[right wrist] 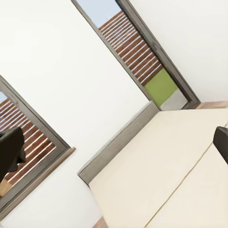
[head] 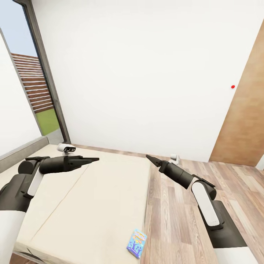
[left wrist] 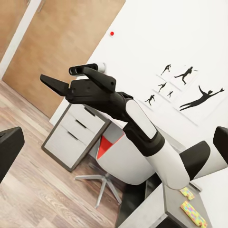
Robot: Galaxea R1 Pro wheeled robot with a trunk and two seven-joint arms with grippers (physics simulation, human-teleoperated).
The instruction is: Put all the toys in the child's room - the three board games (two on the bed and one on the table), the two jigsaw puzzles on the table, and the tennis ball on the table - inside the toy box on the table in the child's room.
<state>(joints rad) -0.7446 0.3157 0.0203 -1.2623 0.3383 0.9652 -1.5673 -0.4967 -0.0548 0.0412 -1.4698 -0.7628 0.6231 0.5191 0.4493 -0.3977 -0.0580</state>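
Bedroom with white walls; beige bed [head: 91, 190] at lower left, blue board game [head: 136, 243] on its near edge, lettering unreadable. Left gripper [head: 96, 159] and right gripper [head: 148, 157] empty, jaws pressed together.

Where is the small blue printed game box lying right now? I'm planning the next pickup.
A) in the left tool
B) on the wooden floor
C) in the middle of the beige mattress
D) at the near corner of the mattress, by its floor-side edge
D: the small blue printed game box lies flat at the near corner of the beige mattress, beside the edge facing the wooden floor.

White-shelled arms with black joints, each ending in a black pointed tool [head: 96, 159].
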